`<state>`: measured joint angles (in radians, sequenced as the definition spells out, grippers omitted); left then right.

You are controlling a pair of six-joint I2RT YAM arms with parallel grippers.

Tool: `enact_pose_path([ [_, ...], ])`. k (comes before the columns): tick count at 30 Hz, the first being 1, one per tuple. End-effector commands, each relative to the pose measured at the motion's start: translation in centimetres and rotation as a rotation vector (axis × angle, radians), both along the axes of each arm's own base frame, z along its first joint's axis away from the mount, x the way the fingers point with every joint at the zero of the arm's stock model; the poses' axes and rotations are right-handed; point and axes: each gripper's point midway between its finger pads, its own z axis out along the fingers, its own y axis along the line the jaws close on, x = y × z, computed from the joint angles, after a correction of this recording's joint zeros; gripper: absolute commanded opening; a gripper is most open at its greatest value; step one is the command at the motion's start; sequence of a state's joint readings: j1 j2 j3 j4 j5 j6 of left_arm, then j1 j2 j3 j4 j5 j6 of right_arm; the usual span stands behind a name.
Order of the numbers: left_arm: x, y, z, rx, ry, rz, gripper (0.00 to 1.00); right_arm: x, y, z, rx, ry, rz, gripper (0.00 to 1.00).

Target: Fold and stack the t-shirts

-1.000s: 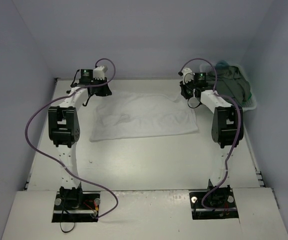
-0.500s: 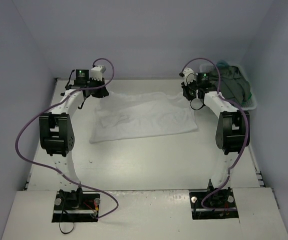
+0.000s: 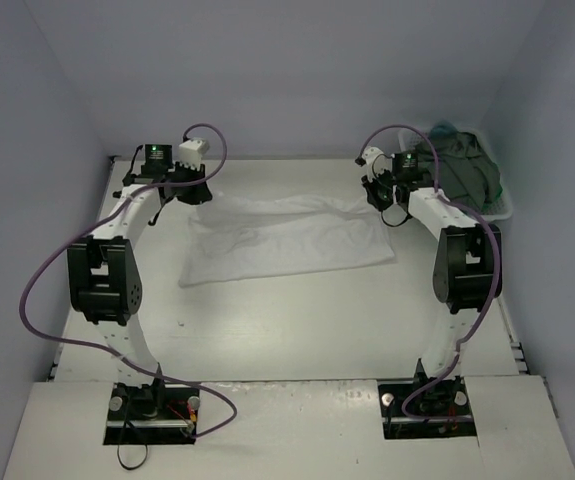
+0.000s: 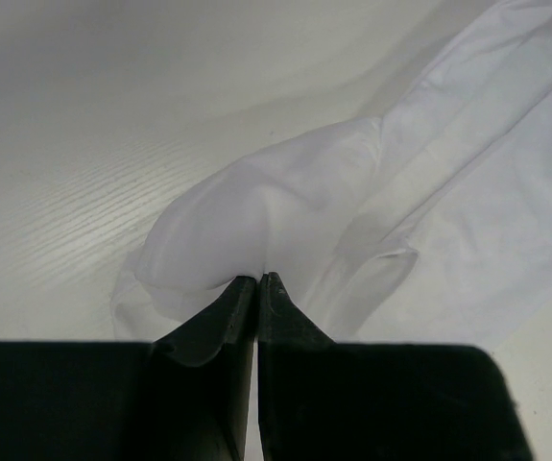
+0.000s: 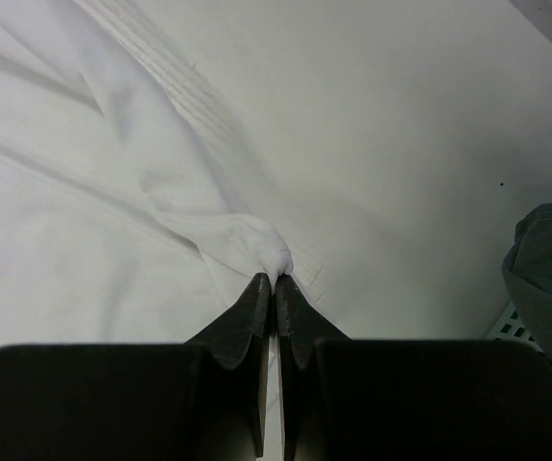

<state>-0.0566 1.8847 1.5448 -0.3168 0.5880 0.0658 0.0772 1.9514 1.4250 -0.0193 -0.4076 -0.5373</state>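
The white t-shirt lies spread on the far half of the desk, its far edge rumpled. The left pincer is clamped tight on a bunched fold at the shirt's far left corner. The right pincer grips a pinch of cloth at the far right corner. A dark grey t-shirt is heaped in the white basket at the desk's far right.
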Motion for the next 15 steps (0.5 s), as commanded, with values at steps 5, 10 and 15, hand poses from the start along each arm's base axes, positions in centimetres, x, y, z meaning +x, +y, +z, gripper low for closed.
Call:
enact_pose_path([
  [5, -1.6, 0.2, 4.7, 0.003, -0.107, -0.055, 0.00, 0.3, -1.3, 4.0, -0.040, -0.110, -0.009, 0.00],
  [10, -2.6, 0.0, 4.4, 0.002, -0.085, -0.079, 0.00, -0.5, -2.0, 3.8, -0.076, -0.089, -0.010, 0.00],
  [15, -3.2, -0.1, 4.2, 0.001, -0.068, -0.095, 0.00, -1.3, -2.4, 3.8, -0.099, -0.079, -0.002, 0.00],
])
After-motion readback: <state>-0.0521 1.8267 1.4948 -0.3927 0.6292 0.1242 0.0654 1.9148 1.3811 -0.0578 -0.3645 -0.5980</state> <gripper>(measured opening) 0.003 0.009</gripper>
